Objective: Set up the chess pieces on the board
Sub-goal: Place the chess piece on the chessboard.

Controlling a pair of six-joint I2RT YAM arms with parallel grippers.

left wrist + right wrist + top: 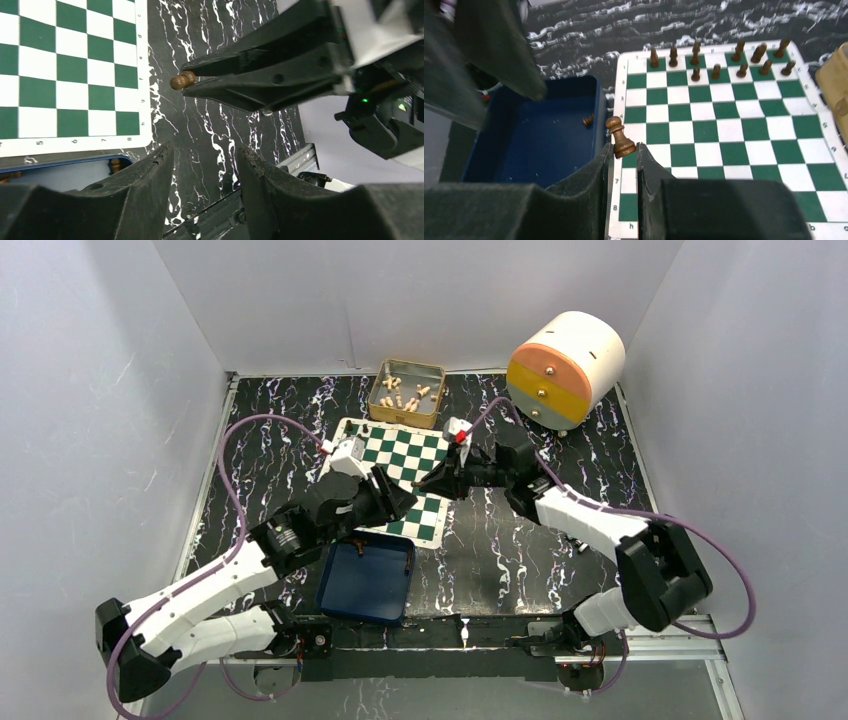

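My right gripper (624,150) is shut on the base of a dark-brown pawn (620,137), which sticks out past the fingertips over the board's (724,125) edge beside the blue tray. The left wrist view shows the same pawn (181,80) pinched at the tips of the right fingers (260,75), above the black table just off the board (75,75). Several dark-brown chess pieces (719,55) stand in two rows along the board's left side. My left gripper (205,155) hangs open and empty over the table by the tray's corner.
The blue tray (365,580) lies at the board's near edge, with a loose dark piece (587,120) in it. A gold tin (408,392) of cream pieces sits behind the board. At the back right is a round drawer unit (565,368).
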